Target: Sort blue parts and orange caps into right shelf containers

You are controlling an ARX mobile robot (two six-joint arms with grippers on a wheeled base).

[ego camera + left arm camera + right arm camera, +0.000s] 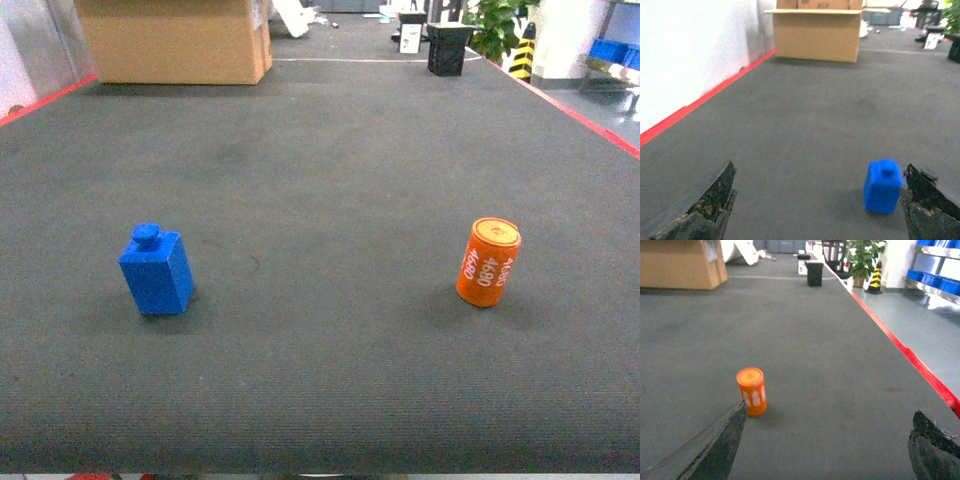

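Both tools, left tool [817,200] and right tool [825,445], gape empty. Small blue plastic block [156,270] and orange cylindrical cap [488,262] stand well apart on dark grey worktop [320,180].

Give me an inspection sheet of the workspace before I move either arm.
Surface: dark grey mat with red edging, bare around both items.
Job's things: blue part standing left; orange cap standing right, white lettering; blue containers on a far shelf at right.
Clutter: cardboard box at the far end.
End effectors: left end effector open, part near its right finger; right end effector open, cap by its left finger.
Cables: nothing seen.
Surroundings: black bin, potted plant, striped cone.
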